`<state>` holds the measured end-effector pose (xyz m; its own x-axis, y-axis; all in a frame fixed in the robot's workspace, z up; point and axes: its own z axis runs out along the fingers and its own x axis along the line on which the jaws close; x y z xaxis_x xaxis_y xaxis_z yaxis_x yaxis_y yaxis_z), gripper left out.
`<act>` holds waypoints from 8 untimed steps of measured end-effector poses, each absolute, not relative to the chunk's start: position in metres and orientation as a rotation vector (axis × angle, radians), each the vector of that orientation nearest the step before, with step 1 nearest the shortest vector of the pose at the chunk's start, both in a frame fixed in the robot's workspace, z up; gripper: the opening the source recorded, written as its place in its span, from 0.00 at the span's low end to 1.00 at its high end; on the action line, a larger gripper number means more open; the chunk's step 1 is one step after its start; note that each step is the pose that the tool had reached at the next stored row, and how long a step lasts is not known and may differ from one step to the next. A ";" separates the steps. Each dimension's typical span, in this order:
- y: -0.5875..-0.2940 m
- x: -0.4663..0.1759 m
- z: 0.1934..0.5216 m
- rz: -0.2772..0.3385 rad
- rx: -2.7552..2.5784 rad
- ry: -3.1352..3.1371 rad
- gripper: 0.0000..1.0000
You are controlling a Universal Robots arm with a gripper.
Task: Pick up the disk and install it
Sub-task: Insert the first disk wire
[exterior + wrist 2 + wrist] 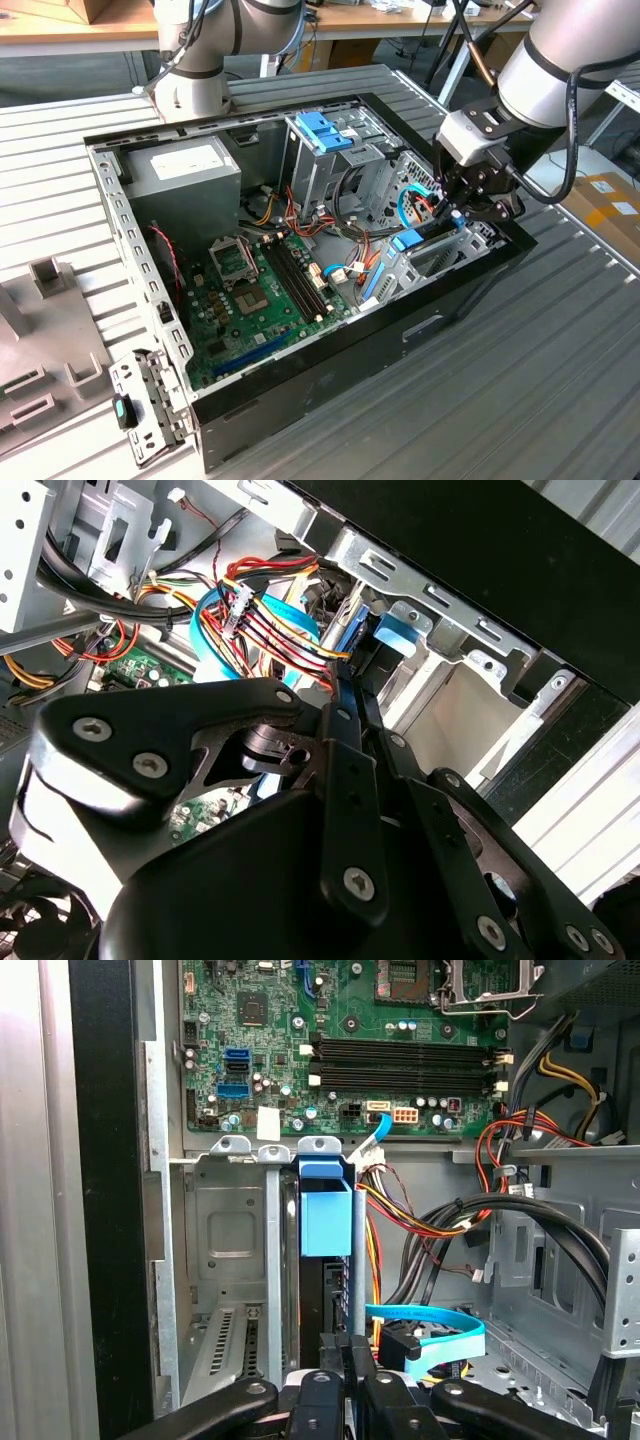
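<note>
The disk [405, 241] stands on edge in a metal bay at the front of the open computer case [330, 370], on the exterior view's right. Its light-blue carrier tab [325, 1210] sticks out of the slot, with the dark body [312, 1305] sunk between the bay walls. My gripper [457, 214] hangs over that bay, right behind the tab. In both wrist views the black fingers [350, 1352] lie pressed together, shut, with their tips [345, 675] close to the blue carrier [395, 632]. I cannot tell if they touch it.
A tall grey drive cage with a blue bracket [322, 130] stands mid-case, and bundled cables [345, 195] run beside the bay. The motherboard [260, 290] and power supply [185, 170] fill the rest. Another arm's base [190, 85] stands behind, and grey fixtures [40, 330] sit left.
</note>
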<state>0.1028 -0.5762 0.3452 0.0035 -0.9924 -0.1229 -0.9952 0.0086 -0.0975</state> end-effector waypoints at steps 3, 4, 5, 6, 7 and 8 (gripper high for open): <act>-0.576 0.103 0.345 0.027 -2.108 2.113 0.22; -0.576 0.103 0.345 0.027 -2.108 2.113 0.29; -0.576 0.103 0.345 0.027 -2.108 2.113 0.29; -0.576 0.103 0.345 0.027 -2.108 2.113 0.29; -0.576 0.103 0.347 0.026 -2.108 2.114 0.29; -0.576 0.103 0.352 0.027 -2.108 2.113 0.29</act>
<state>0.1029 -0.5757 0.3521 0.0035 -0.9924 -0.1228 -0.9952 0.0086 -0.0975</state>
